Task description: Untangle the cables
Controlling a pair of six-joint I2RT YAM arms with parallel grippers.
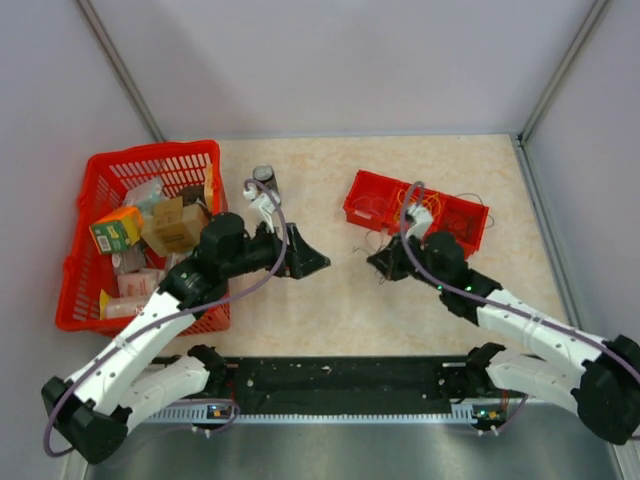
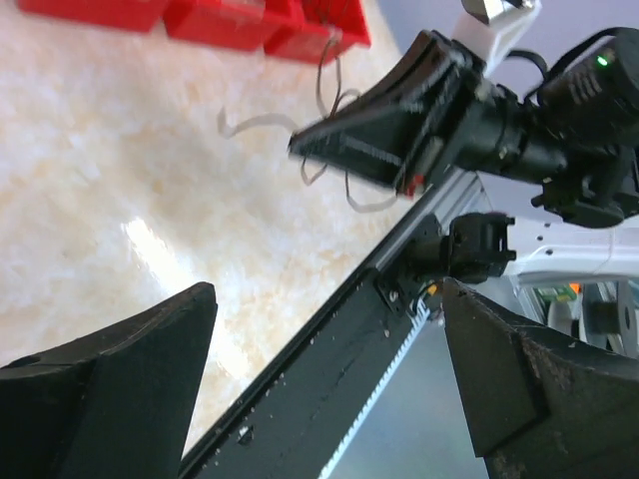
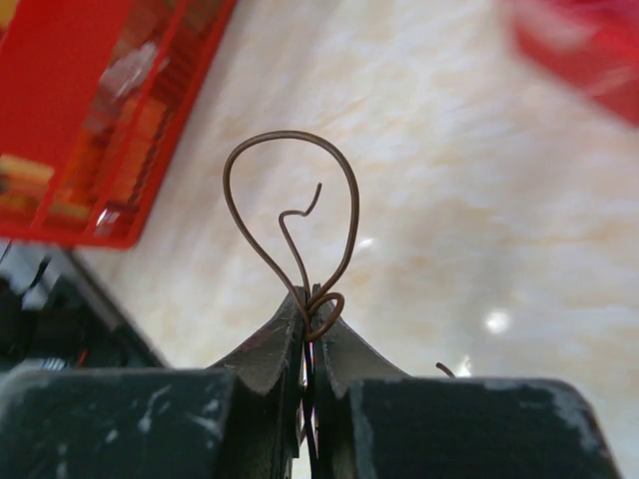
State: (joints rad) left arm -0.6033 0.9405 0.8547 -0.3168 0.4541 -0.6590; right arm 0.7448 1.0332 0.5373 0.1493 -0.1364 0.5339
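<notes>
Enclosed by pale grey-lilac walls, a beige marbled surface [image 1: 330, 310] is set with a red plastic lattice basket [image 1: 72, 280] of boxes and packets at the left and a low red compartmented plastic bin [image 1: 365, 205] at the right. The cables are found in two places. A bundle of thin yellow-orange wires [image 1: 403, 207] is curled in and over the bin. A thin dark-brown wire loop [image 3: 293, 133] is held above the surface, between bin and basket.

The right arm's fingers [image 3: 265, 349] are pressed together and clamped on this loop where its two legs cross; a short hooked end is seen inside it. The left arm's fingers [image 2: 130, 389] are spread wide with nothing between them, and are pointed at the right arm's from nearby. A pale strand [image 2: 258, 121] and darker ones are seen beside the clamped fingers; whether they hang from the grip or lie on the surface cannot be told.

Since the wire is pinched at the very tips, it could be pulled free by a sideways tug. If the neighbouring strands are knotted to the loop, the whole clump may be dragged along rather than separated. The springy loop might also be missed or flattened when the left fingers are closed.
</notes>
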